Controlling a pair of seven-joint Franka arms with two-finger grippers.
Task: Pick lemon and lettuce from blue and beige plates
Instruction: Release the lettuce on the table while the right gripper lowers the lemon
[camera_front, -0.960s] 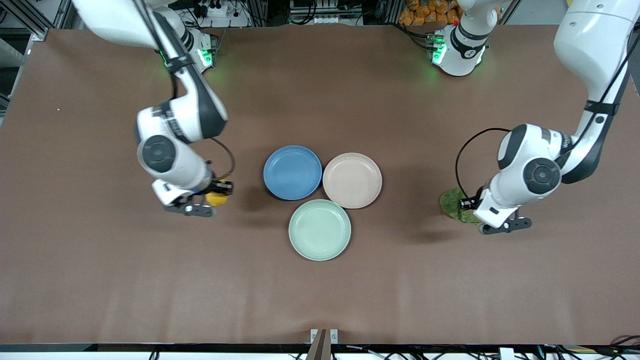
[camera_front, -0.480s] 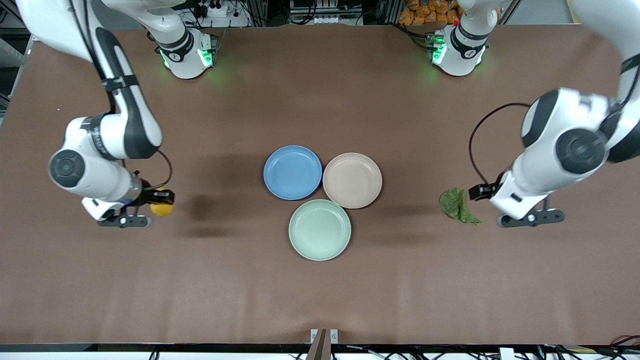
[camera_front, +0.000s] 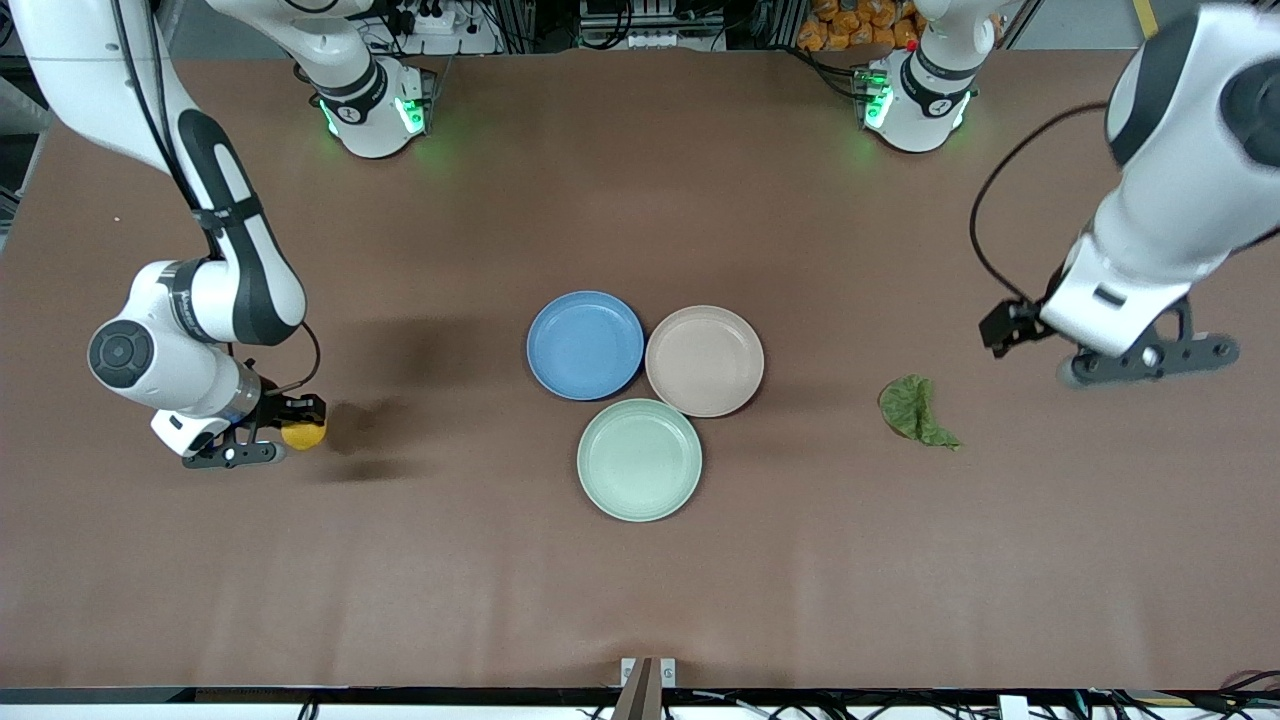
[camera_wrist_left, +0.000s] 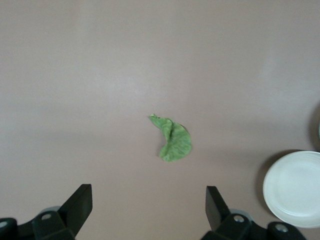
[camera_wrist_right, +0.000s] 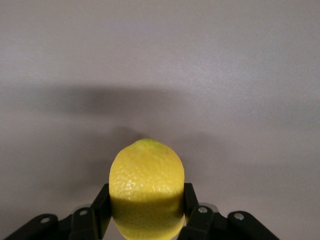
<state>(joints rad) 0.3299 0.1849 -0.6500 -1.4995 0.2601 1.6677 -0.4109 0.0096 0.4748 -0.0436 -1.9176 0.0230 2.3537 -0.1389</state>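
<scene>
Two plates, the blue plate (camera_front: 585, 345) and the beige plate (camera_front: 705, 360), lie bare, touching a mint-green plate (camera_front: 639, 459). The right gripper (camera_front: 290, 430), partly hidden under its wrist, clamps the lemon (camera_front: 303, 434) low over the brown table (camera_front: 640, 600), toward the right arm's end. The left gripper (camera_front: 1010, 328) hangs spread apart above bare table; the lettuce (camera_front: 914, 410) lies flat near it, well apart from the plates.

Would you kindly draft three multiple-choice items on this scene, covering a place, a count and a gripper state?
1. The lettuce lies:
A. on the beige plate
B. on the bare table
C. in the left gripper

2. The plates number:
A. two
B. three
C. four

3. The right gripper is:
A. shut on the lemon
B. open and empty
C. shut on the lettuce

Answers:
1 B: it rests on the table toward the left arm's end, under the open left gripper.
2 B: blue plate, beige plate, mint-green plate.
3 A: its fingers clamp the lemon.
</scene>
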